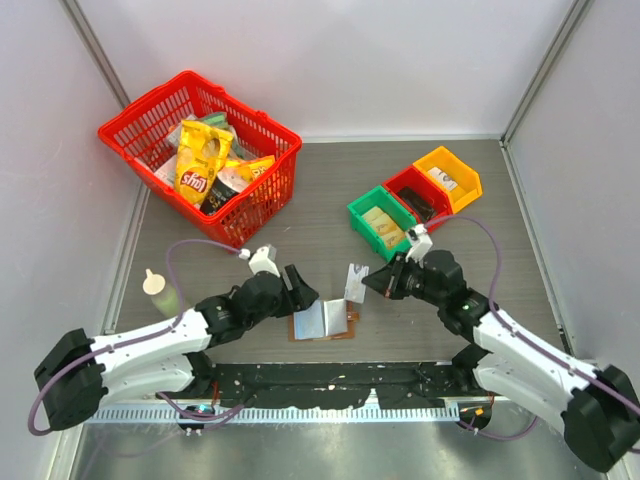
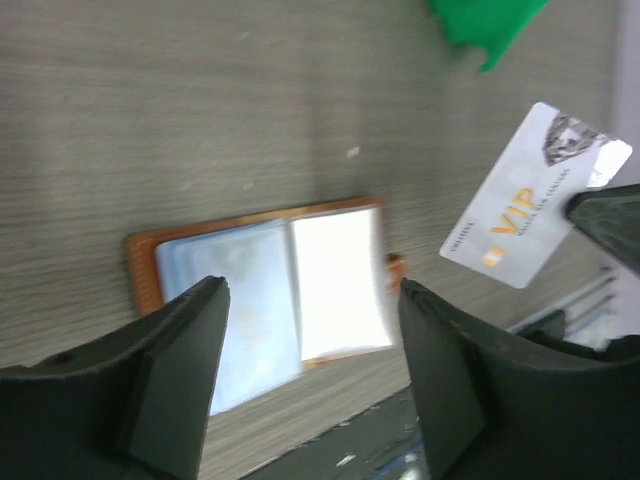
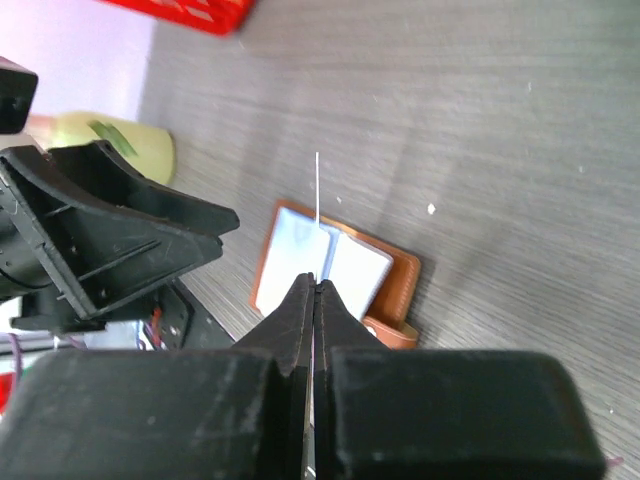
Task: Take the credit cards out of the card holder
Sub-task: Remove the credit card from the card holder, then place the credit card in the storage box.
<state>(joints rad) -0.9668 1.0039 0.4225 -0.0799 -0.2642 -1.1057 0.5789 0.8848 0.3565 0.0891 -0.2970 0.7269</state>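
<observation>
A single silver-white rectangular plastic credit card (image 2: pixel 530 200), lettered "VIP" in gold, hangs clear of the grey wood-grain bench (image 1: pixel 330 190), pinched by the middle of one long edge in the closed right fingers (image 3: pixel 288 325). It is held at a tilt. Its long axis runs crosswise to the fingertips, front to back, and its printed face is turned to the left wrist camera. From the right wrist it shows only as a thin white line.

Below it, one small brown leather card holder (image 1: pixel 322 323) lies opened flat near the front edge of the bench, between the two arms. Its two pale blue-grey panels sit side by side and face up. Its long axis runs left to right, slightly askew, with the little brown tab at the end nearer the right arm.

The left fingers (image 2: pixel 180 370) are spread wide and grip nothing. They hover at the holder's left end, and they do not touch it.

Three small plastic bins stand in a diagonal row to the right: one green bin (image 1: pixel 356 214), one red bin (image 1: pixel 395 181) and one orange bin (image 1: pixel 445 153). At the far left, one red plastic basket (image 1: pixel 262 205) holds a heap of yellow snack bags (image 1: pixel 200 165), too jumbled to count. One pale yellow-green bottle (image 1: pixel 160 293) stands by the left arm.
</observation>
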